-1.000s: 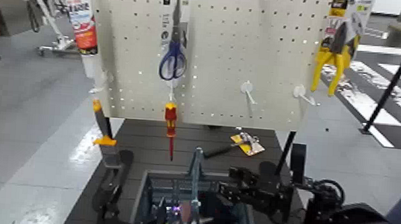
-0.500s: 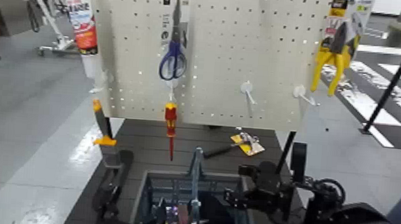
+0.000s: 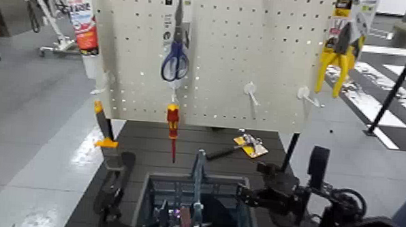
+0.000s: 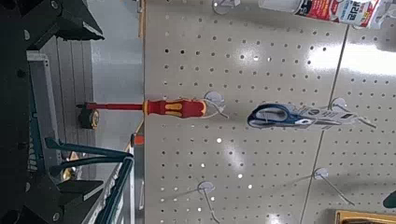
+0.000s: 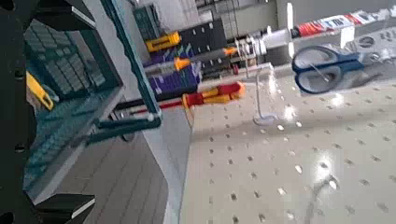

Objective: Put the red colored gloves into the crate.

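Right gripper: released, shifted outward to basket's right rim
Left gripper: spread open near basket
Dark bundle: inside basket

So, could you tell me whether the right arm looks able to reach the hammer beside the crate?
Probably yes: the right end effector hovers near the crate's right rim, with no visible obstacle before the hammer.

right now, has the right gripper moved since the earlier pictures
Yes. Against the crate, the right gripper has moved to the robot's right, from over its opening to its right-hand rim.
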Available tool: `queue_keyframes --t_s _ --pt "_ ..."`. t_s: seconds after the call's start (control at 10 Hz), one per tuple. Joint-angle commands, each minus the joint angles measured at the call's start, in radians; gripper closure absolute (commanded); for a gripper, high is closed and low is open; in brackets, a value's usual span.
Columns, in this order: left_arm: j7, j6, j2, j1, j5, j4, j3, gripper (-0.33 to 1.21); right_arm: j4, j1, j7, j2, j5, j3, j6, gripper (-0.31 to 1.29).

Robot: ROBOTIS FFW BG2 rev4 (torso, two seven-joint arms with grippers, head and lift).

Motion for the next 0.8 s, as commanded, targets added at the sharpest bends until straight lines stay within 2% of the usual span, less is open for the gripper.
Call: queue_keyframes --t_s 0.1,0.2,0.4,0.6,0.8 --pt "0.001 0.002 -0.084 0.002 -0.001 0.001 -0.007 0.17 -0.147 0.172 -0.172 0.001 0.014 -0.087 -0.102 0.02" --pt "0.001 0.002 -0.084 0.002 -0.001 0.001 -0.005 0.17 -0.216 0.245 -0.261 0.005 0.060 -0.106 -0.149 0.05" --pt "0.001 0.002 -0.084 0.003 -0.003 -0.001 -0.005 0.17 -0.322 0.391 -0.396 0.013 0.115 -0.132 -0.228 0.06" --pt "0.001 0.000 -0.084 0.008 -0.003 -0.004 0.001 0.17 -0.405 0.494 -0.449 0.048 0.203 -0.165 -0.214 0.06" --pt "0.001 -0.001 -0.084 0.020 -0.004 -0.013 0.013 0.17 -0.465 0.571 -0.528 0.070 0.247 -0.165 -0.203 0.06"
